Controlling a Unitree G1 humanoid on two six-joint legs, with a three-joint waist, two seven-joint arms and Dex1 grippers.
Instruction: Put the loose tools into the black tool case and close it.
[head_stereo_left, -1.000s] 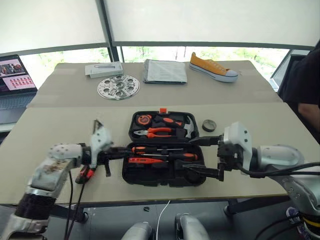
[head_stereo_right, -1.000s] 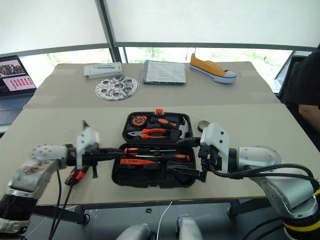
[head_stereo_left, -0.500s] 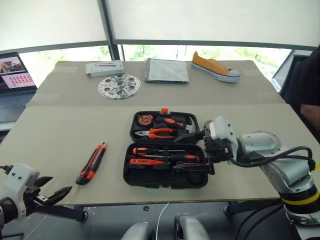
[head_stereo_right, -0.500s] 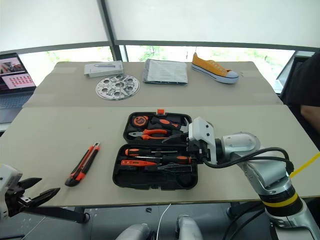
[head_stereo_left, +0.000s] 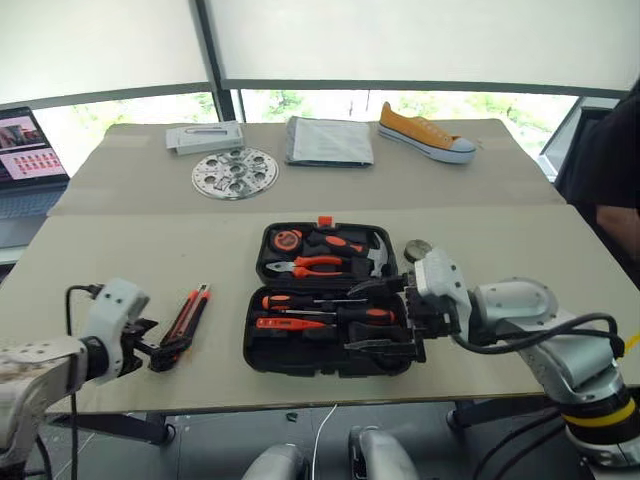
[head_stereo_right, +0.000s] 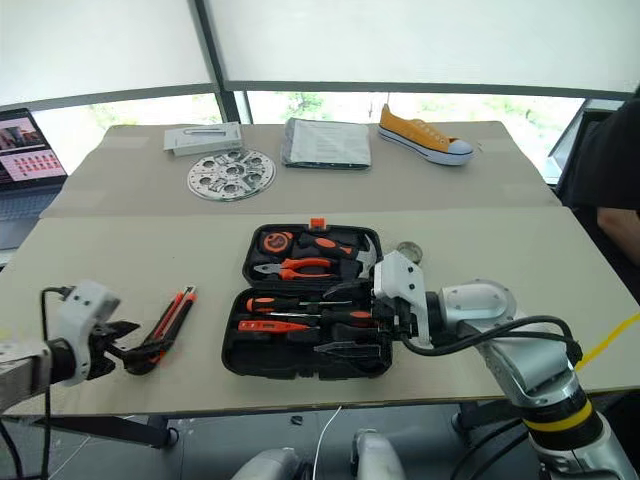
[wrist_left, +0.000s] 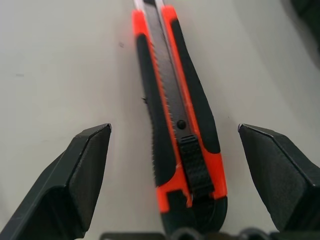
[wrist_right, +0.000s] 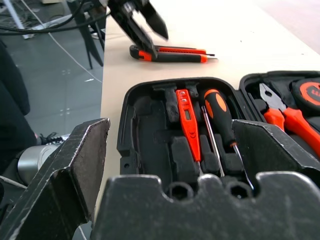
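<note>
- Utility knife (wrist_left: 177, 125) lies flat on the tabletop (head_stereo_left: 120, 270), left of the open black tool case (head_stereo_left: 325, 340).
- Left gripper (wrist_left: 175, 165) fingers spread wide, empty, straddling its butt end.
- Right gripper (wrist_right: 170, 165) wide open, empty, over the case.
- Handling, judged: light, rigid; grip the ribbed rubber handle sides.

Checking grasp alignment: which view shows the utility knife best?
Left wrist view: the knife lies lengthwise on the table between the open left pincer's fingers, slider visible. The eye views show it small, left of the case. The right wrist view shows it far off, beyond the case.
</note>
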